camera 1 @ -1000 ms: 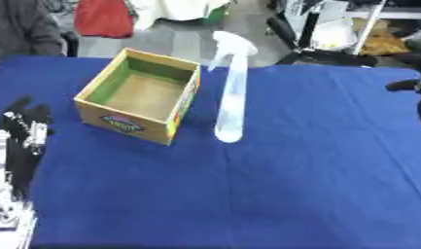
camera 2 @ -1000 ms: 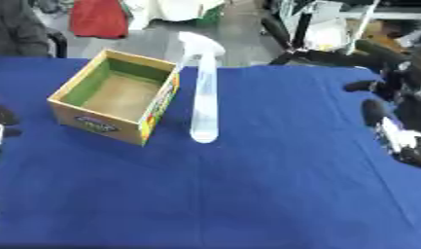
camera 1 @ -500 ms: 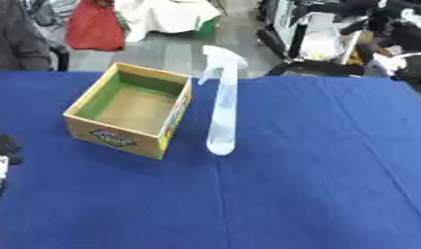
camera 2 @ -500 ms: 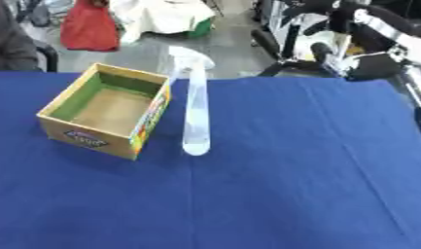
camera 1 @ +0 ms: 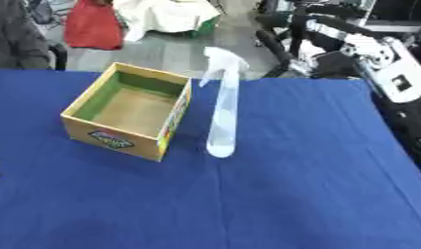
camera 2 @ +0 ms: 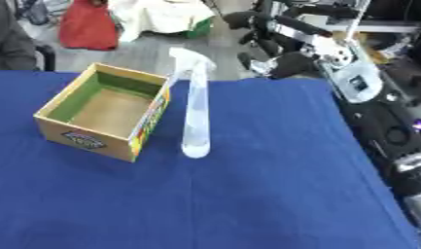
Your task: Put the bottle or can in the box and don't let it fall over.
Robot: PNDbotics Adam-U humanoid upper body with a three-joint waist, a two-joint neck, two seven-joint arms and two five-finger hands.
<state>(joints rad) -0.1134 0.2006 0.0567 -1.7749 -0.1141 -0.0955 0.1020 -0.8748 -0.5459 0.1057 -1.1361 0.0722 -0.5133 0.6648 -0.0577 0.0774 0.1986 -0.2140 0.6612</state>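
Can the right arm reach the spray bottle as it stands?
Probably yes. The spray bottle stands on open blue cloth right of the box; nothing stands between it and the raised right arm.

Clear spray bottle (camera 1: 223, 116) with white trigger head stands upright on blue worktop (camera 1: 290, 194), just right of open cardboard box (camera 1: 128, 111), green-lined, empty.

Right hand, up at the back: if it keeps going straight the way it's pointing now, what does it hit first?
Probably the spray bottle, which stands upright. The right hand seems aimed left toward the bottle's white nozzle end. Depth is unclear, so it might pass above it.
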